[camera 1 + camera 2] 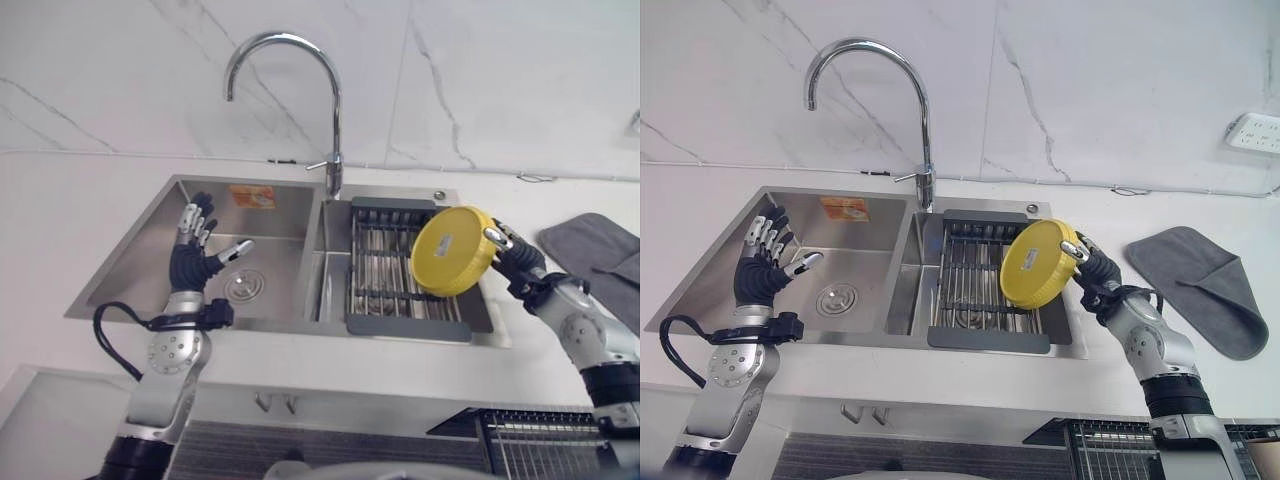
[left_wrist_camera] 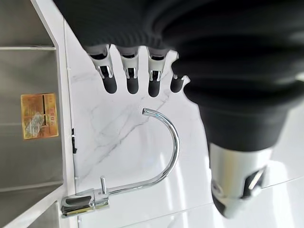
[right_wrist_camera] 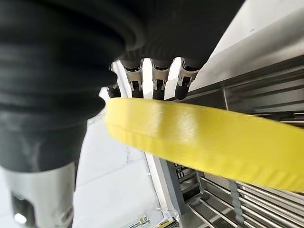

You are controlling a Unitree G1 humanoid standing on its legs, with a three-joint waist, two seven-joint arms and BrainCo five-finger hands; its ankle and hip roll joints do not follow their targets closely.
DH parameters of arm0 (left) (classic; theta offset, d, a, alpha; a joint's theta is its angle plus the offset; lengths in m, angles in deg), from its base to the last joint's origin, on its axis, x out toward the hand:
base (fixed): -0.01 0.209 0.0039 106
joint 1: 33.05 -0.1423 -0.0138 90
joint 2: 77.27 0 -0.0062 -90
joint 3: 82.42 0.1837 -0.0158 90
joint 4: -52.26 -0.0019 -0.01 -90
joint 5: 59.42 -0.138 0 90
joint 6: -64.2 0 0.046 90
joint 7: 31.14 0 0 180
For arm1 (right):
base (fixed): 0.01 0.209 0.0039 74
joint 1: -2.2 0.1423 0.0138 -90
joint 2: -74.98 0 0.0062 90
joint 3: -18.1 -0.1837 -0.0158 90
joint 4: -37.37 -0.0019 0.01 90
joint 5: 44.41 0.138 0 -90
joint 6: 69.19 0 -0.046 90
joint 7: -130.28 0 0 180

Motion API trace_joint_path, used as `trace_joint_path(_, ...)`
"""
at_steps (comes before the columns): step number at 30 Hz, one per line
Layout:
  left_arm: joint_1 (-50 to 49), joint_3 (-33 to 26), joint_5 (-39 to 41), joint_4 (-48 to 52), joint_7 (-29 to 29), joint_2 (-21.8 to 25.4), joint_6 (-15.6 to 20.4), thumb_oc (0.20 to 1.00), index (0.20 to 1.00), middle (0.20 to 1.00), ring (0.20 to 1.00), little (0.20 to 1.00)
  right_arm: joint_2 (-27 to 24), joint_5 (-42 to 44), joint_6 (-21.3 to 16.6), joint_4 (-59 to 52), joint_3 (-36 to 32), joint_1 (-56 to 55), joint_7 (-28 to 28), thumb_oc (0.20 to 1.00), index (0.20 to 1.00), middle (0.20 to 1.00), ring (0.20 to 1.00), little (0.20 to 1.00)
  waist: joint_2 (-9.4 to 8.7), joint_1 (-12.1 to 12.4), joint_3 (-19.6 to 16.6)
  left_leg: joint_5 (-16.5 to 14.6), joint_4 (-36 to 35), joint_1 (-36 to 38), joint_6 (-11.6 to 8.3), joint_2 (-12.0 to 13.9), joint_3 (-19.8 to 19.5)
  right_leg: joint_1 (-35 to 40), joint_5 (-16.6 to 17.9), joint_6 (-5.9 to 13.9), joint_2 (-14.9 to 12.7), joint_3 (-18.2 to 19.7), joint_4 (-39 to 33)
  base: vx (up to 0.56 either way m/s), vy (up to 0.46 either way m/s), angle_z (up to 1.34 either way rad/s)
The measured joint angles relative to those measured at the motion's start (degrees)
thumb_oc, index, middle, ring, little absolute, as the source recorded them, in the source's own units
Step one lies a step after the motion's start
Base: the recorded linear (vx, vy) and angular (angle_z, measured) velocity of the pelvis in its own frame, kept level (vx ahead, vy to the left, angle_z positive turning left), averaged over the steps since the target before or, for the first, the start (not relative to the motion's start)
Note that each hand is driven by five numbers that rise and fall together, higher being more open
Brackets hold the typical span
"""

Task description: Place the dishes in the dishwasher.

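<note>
No legible text anywhere. Orange sticker (image 1: 252, 197) on back wall of left sink basin (image 1: 150, 262): printed lines visible, too small to read; same sticker in left wrist view, print blurred. Pale label (image 1: 1038, 267) on underside of yellow plate (image 1: 1040, 264): marks present, unreadable. White wall socket (image 1: 1257, 132) at far right on marble wall: no readable marking. Faucet (image 1: 300, 90), drying rack (image 1: 395, 265), grey cloth (image 1: 1200, 285): no print seen.
</note>
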Motion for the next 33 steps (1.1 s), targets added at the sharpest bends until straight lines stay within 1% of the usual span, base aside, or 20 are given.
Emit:
trace_joint_path(21, 0.00, 0.04, 0.01, -0.01, -0.02, 0.15, -0.59, 1.000, 1.000, 1.000, 1.000, 1.000, 0.00, 1.02, 0.76, 3.35, 0.72, 2.00, -0.45, 1.000, 1.000, 1.000, 1.000, 1.000, 0.13, 0.58, 0.36, 0.00, 0.01, 0.07, -0.01, -0.22, -0.09, 0.17, -0.07, 0.06, -0.04, -0.15, 0.00, 0.00, 0.000, 0.00)
trace_joint_path(26, 0.01, 0.06, 0.00, -0.01, -0.02, 0.19, -0.73, 1.000, 1.000, 1.000, 1.000, 1.000, -0.44, 1.56, 1.80, 5.96, 2.48, 4.01, -0.49, 1.000, 1.000, 1.000, 1.000, 1.000, 0.10, 0.89, 0.46, 0.01, 0.01, 0.08, -0.01, -0.22, -0.13, 0.19, -0.07, 0.07, -0.05, -0.20, 0.00, 0.00, 0.000, 0.00)
trace_joint_path(33, 0.01, 0.07, 0.01, -0.02, -0.03, 1.05, -0.83, 1.000, 1.000, 1.000, 1.000, 1.000, -0.81, 1.57, 2.93, 7.04, 2.53, 5.08, -0.45, 1.000, 1.000, 1.000, 1.000, 1.000, 0.12, 1.30, 0.80, 0.01, 0.02, 0.13, -0.01, -0.26, -0.19, 0.27, -0.07, 0.07, -0.06, -0.24, 0.00, 0.00, 0.000, 0.00)
